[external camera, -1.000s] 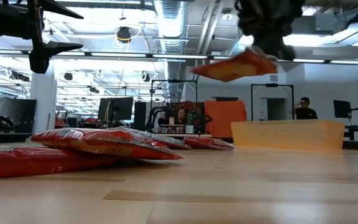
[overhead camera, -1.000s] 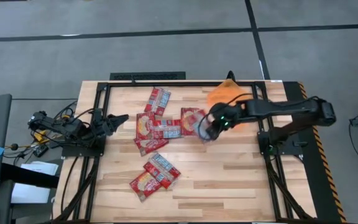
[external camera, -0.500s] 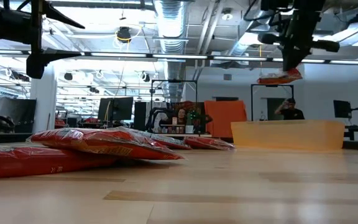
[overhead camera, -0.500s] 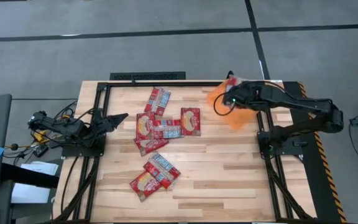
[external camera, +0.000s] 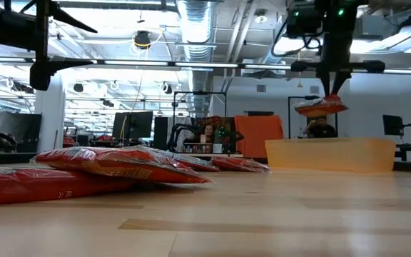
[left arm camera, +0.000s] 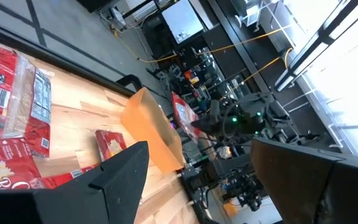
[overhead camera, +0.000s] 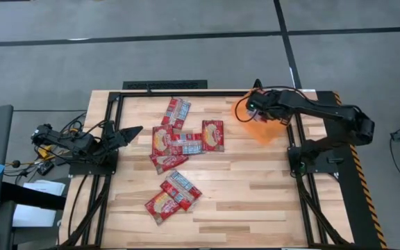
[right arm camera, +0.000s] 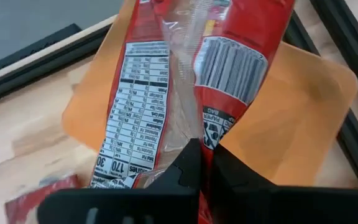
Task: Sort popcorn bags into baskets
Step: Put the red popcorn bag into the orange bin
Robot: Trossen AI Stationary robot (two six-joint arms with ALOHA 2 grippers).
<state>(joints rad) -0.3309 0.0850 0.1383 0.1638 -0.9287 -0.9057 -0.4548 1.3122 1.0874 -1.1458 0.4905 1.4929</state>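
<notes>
The right gripper (right arm camera: 201,163) is pinched on the edge of one popcorn bag (right arm camera: 185,81), which is held in the air above the orange basket (overhead camera: 264,123) at the table's far right; in the low view the bag (external camera: 321,107) is seen hanging clear of the basket's rim (external camera: 330,154). The left gripper (overhead camera: 132,131) is parked at the left edge of the table (overhead camera: 255,194) with fingers spread and nothing between them. The other popcorn bags (overhead camera: 182,139) are left scattered mid-table, two more (overhead camera: 172,196) lying nearer the front.
</notes>
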